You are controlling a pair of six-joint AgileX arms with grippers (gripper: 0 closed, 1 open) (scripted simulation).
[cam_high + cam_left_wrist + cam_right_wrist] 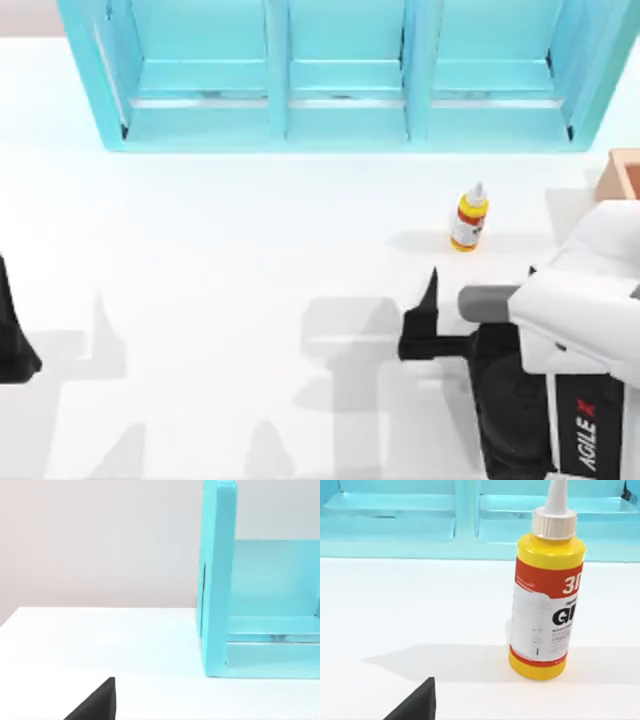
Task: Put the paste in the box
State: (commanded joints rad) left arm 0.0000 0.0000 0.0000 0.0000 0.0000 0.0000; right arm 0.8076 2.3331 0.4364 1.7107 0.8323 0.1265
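Standing upright, paste (pixel 469 220) just beyond right pincer (pixel 428 315), untouched

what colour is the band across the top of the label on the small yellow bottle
Red, above a white panel on the small yellow glue bottle; clearest in the right wrist view.

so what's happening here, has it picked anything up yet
Not yet. The paste stands upright on the white table, in front of the turquoise shelf unit. The right end effector is close by, nearer the camera, holding nothing. The box sits at the table's right edge. The left end effector is parked at the left edge.
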